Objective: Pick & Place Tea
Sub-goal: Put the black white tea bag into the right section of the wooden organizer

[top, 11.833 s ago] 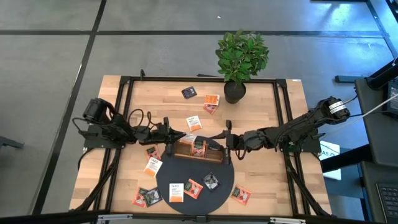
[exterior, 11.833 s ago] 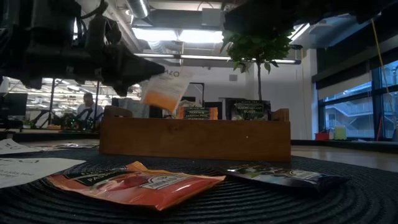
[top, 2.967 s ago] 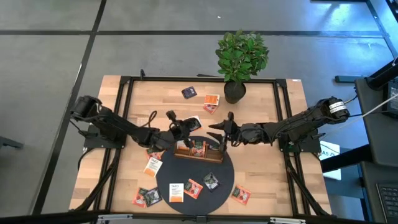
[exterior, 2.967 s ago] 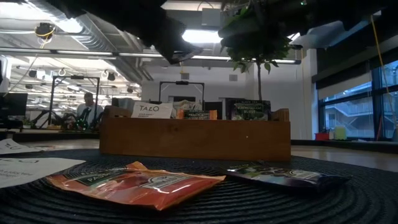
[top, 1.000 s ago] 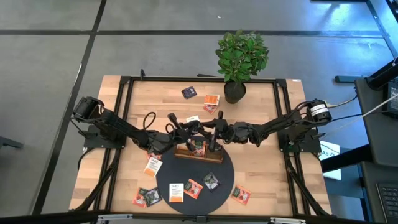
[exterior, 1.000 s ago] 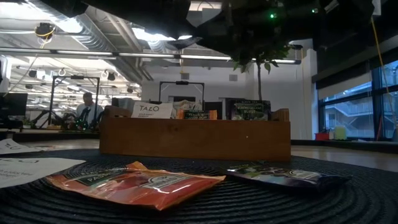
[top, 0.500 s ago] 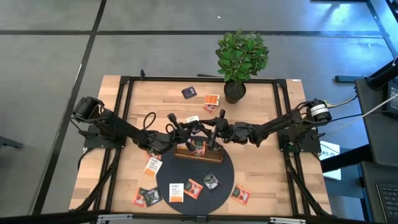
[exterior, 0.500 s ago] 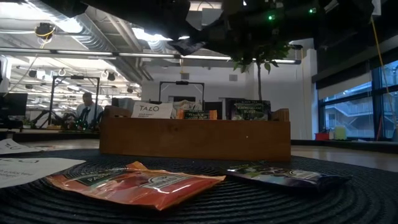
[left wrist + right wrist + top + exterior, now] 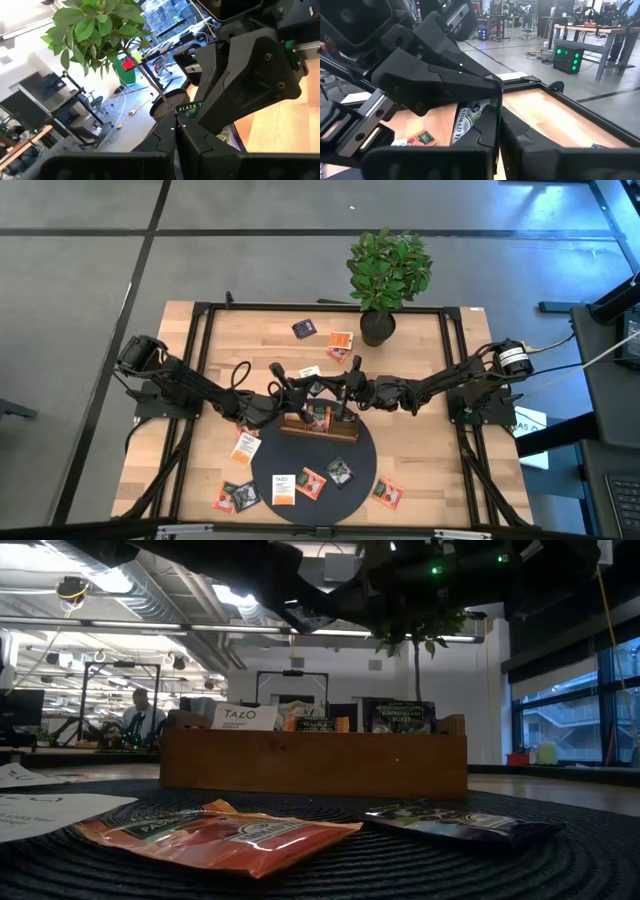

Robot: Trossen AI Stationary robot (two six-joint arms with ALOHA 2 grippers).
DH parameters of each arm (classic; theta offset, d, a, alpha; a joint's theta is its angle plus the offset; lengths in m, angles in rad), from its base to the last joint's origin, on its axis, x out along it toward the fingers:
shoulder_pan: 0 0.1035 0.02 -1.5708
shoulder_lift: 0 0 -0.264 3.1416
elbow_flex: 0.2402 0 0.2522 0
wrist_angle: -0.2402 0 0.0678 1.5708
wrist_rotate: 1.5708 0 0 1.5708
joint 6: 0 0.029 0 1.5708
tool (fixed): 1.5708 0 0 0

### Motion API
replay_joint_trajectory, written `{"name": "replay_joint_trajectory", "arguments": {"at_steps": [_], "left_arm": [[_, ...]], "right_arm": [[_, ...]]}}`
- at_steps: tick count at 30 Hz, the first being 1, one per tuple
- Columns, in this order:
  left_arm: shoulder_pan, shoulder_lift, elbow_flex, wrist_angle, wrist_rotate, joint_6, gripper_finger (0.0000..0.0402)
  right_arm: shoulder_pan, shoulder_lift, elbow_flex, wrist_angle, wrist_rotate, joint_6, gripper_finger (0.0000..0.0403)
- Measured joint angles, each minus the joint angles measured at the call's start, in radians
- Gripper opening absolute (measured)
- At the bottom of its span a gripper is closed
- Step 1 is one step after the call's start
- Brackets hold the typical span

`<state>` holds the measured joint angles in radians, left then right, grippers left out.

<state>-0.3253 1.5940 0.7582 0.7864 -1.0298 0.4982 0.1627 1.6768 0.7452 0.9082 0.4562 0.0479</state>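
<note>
Since a second ago right gripper point(image 9: 340, 392) went from spread wide to clenched, a dark tea sachet pinched; arms barely shifted. Left gripper point(image 9: 312, 387) clenched too, still on the same sachet. Both meet tip to tip above far edge of brown wooden compartment tray point(image 9: 345, 432) on round dark woven mat point(image 9: 352, 467). Small flat tea sachets point(image 9: 311, 482) in orange, white, dark grey lie around mat and light wooden table point(image 9: 420, 350); some stand in tray. Green potted plant point(image 9: 387, 272) at far edge.
</note>
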Motion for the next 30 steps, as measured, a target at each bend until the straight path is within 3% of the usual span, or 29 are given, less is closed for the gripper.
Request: {"name": "replay_joint_trajectory", "arguments": {"at_steps": [4, 11, 17, 22, 26, 30], "left_arm": [[-0.017, 0.0, 0.0, 0.0, -0.021, 0.042, 0.0022], [-0.053, -0.017, 0.0, 0.003, -0.238, 0.144, 0.0048], [-0.059, -0.052, 0.0, 0.002, -0.28, 0.12, 0.0047], [-0.068, -0.061, 0.0, -0.001, -0.279, 0.094, 0.0046], [-0.064, -0.061, 0.0, -0.006, -0.279, 0.092, 0.0045], [-0.056, -0.061, 0.0, -0.007, -0.279, 0.091, 0.0045]], "right_arm": [[0.0, -0.001, 0.0, -0.007, -0.007, -0.005, 0.001], [0.005, -0.005, 0.0, -0.031, -0.008, -0.005, 0.001], [0.021, -0.018, 0.0, -0.123, -0.038, -0.001, 0.0005], [0.046, -0.134, 0.0, -0.353, -0.126, 0.033, 0.0004], [0.07, -0.237, 0.0, -0.543, -0.277, 0.122, 0.0004], [0.118, -0.253, 0.0, -0.662, -0.352, 0.159, 0.0005]]}}
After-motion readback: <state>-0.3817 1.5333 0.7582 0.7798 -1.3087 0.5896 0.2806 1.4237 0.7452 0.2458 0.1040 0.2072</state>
